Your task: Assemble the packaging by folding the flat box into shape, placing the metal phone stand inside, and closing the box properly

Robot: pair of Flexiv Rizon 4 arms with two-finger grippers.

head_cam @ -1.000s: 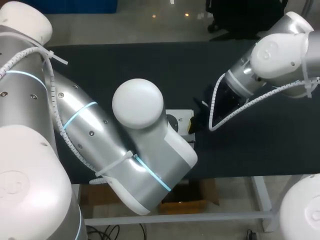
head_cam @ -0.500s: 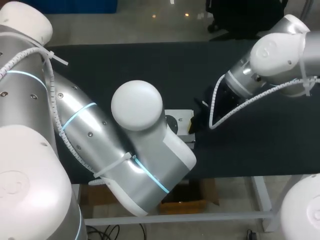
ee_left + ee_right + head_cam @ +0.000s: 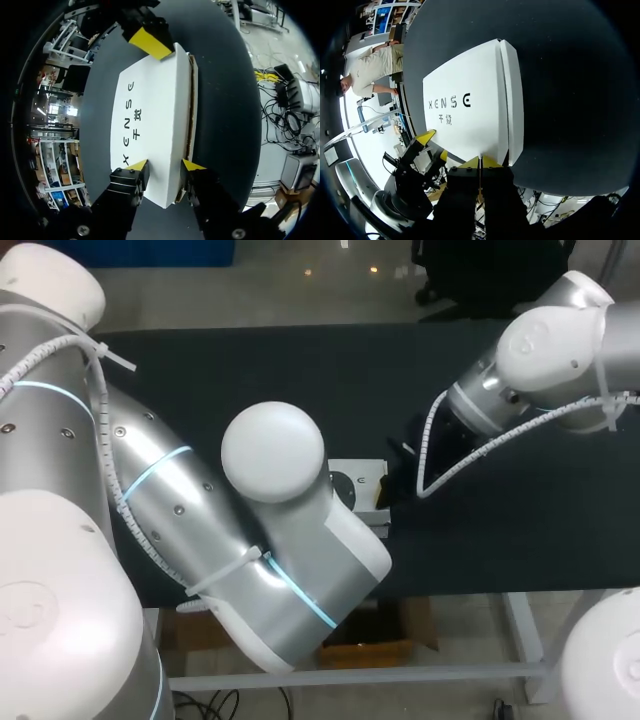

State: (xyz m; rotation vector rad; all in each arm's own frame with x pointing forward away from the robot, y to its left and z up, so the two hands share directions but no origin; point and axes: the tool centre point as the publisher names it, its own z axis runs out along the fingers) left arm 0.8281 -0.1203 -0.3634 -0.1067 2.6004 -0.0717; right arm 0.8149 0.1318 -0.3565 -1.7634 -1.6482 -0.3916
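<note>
Mostly hidden box (image 3: 365, 476) | L hand (image 3: 165, 165) grip unclear | R hand (image 3: 480, 161) clenched empty

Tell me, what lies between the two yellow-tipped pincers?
The white box: in the left wrist view it stretches from the left pincer at its near end to the right pincer at its far end.

A robotics lab, by what we see: our two silver-and-white arms, the left arm (image 3: 190, 500) and the right arm (image 3: 545, 350), reach over a table (image 3: 300, 370) covered in a dark mat and set on a bare metal frame (image 3: 523, 635). Spiral cable wrap (image 3: 428, 445) runs along the outside of both arms, fastened with white cable ties (image 3: 228, 568). Between the arms a white box (image 3: 358, 480) lies on the mat.
</note>
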